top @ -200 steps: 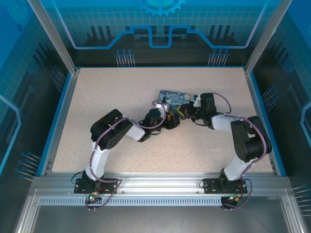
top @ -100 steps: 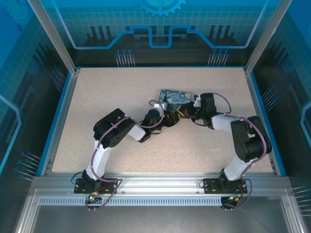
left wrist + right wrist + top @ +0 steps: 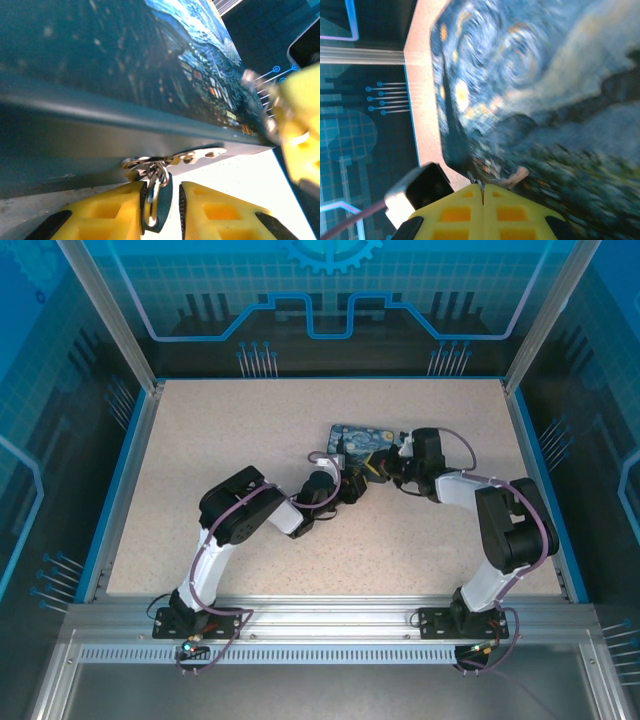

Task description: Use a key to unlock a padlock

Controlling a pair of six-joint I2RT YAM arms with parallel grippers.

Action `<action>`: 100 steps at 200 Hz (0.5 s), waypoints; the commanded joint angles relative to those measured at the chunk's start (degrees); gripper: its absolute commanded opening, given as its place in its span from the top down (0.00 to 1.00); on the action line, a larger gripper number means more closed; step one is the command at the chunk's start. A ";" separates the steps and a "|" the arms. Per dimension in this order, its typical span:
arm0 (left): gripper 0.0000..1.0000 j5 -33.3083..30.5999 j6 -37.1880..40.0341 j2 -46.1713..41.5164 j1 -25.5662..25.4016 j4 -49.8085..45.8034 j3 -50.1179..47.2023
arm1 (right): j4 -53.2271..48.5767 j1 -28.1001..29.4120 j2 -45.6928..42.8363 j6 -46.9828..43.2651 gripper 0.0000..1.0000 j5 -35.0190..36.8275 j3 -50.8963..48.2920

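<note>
Straddling padlock (image 3: 159,204), left pincer (image 3: 162,192) ajar, right pincer (image 3: 483,192) clenched, speckled table (image 3: 250,430), blue-panelled enclosure (image 3: 330,300)

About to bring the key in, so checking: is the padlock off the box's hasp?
No, the padlock hangs from the metal hasp on the dark front face of the box.

worktop (image 3: 220,430): speckled beige, flat, blue border along its left, far and right sides, aluminium rail along its near edge | lying on it: box (image 3: 362,440), rectangular, blue-and-yellow night-sky print on top, dark side walls | box position: right of centre, far half, slightly skewed to the edges
</note>
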 commanded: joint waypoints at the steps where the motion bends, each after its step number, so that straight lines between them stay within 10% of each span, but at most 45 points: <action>1: 0.76 -1.04 -0.93 1.45 -0.50 0.42 -0.44 | -2.74 -0.92 -0.87 -0.67 1.00 0.97 6.23; 100: 0.81 -0.65 -1.82 1.14 -0.31 1.28 -0.50 | -15.24 -2.06 12.11 -6.09 1.00 4.38 24.52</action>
